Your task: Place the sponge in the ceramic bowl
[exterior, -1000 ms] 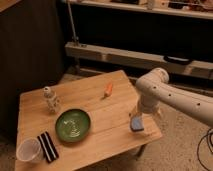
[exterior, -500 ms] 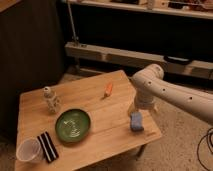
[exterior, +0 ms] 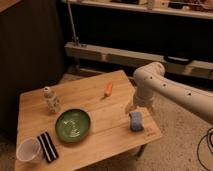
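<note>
The blue-grey sponge [exterior: 136, 121] lies flat on the wooden table [exterior: 102, 139] near its right edge. The dark green ceramic bowl [exterior: 73, 125], with pale marks inside, sits left of centre and well apart from the sponge. The white arm comes in from the right and bends down over the table's right side. Its gripper [exterior: 131, 107] hangs just above and slightly behind the sponge, its open fingers showing below the wrist.
An orange carrot-like item [exterior: 109, 89] lies at the back of the table and a small pale bottle [exterior: 50, 99] stands at the left. A clear plastic cup [exterior: 28, 150] and a black block with white stripes [exterior: 47, 146] sit at the front left corner. Shelving runs behind.
The arm's elbow has swung left and slightly back over the table, leaving more of the sponge uncovered. The sponge and the bowl have not moved.
</note>
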Motion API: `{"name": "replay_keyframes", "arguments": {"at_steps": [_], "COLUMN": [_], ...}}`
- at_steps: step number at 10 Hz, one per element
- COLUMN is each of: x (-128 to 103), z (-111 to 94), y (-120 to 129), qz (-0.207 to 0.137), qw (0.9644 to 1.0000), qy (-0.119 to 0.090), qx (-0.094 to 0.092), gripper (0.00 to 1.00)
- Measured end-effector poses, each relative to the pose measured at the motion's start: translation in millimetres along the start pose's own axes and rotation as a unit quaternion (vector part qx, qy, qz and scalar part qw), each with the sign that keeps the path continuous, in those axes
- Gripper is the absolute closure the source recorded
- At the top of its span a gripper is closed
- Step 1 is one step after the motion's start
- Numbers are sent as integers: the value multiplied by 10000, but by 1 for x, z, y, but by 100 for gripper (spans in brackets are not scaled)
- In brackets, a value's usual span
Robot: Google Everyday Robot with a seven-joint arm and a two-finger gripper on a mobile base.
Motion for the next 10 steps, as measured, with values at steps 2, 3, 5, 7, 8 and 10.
{"name": "replay_keyframes", "arguments": {"at_steps": [2,3,5,7,8,10], "x": [1,2,3,6,8,11], "z": [2,4,16,30,35,46], "y": [-8,-13,-15,-16,-18,-16], "qz": [-55,-67,-23,43,71,170], "qw": [10000,10000,9999,9998,9997,9994], "qy": [-15,-38,-93,-139,-153,-199], "qx": [-1,-16,-88,-167,-179,-222], "gripper": [20,20,20,20,20,20]}}
